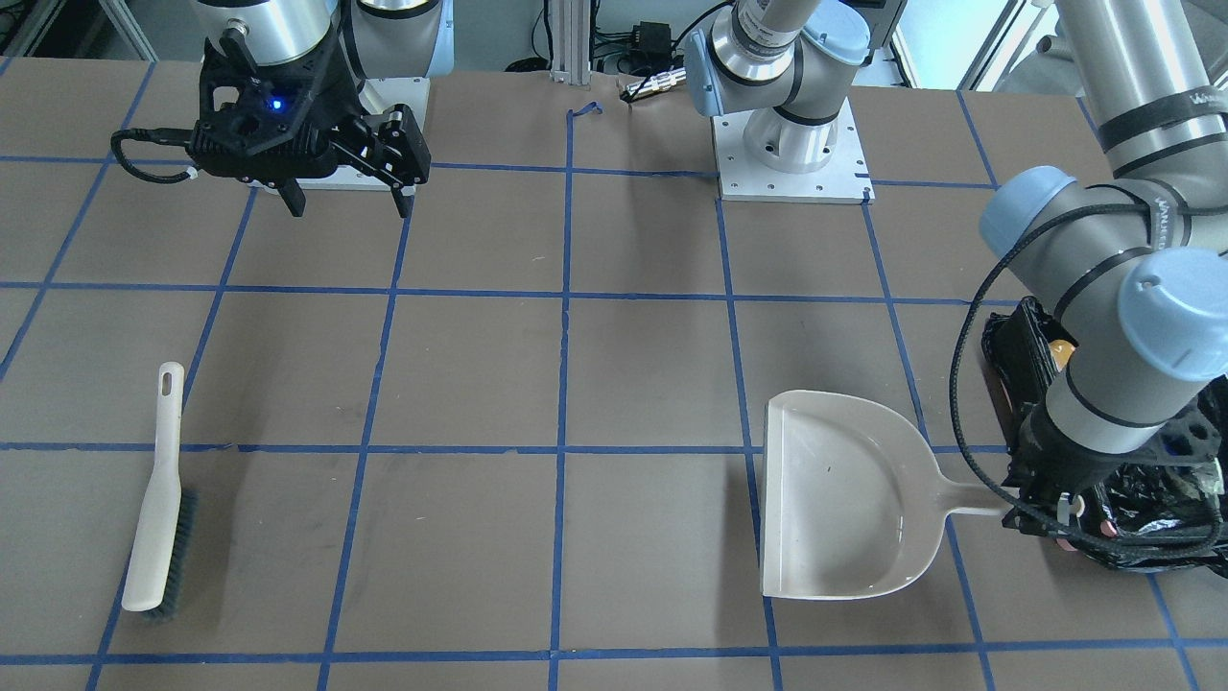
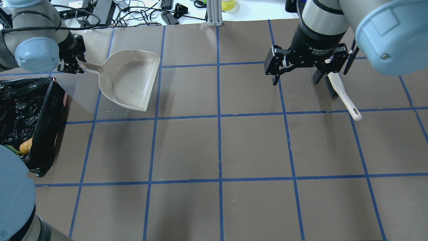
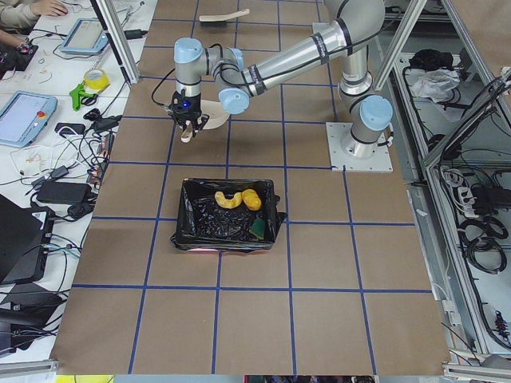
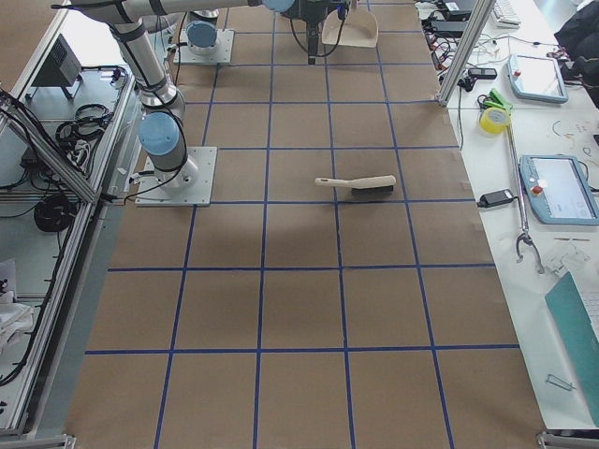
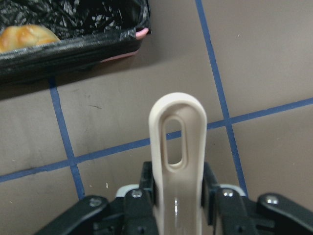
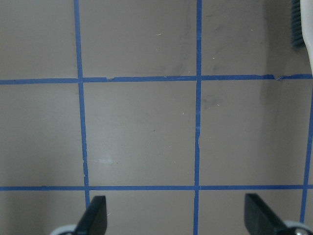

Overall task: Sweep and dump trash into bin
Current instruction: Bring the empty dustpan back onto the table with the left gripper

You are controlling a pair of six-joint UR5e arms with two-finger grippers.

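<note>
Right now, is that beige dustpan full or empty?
Empty. The dustpan shows a bare inside; the trash lies in the bin.

The left claw (image 5: 178, 185) is clamped on the dustpan handle (image 5: 177, 127), arm stretched far out; the right claw (image 2: 296, 79) hangs spread wide, pointing straight down, holding nothing.

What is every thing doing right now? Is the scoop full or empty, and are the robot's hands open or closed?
left gripper: shut on the handle of the dustpan.
right gripper: open, holding nothing.
dustpan: empty.
brush: lying on the table, not held.
bin: has the trash in it.
trash: inside the bin.
</note>
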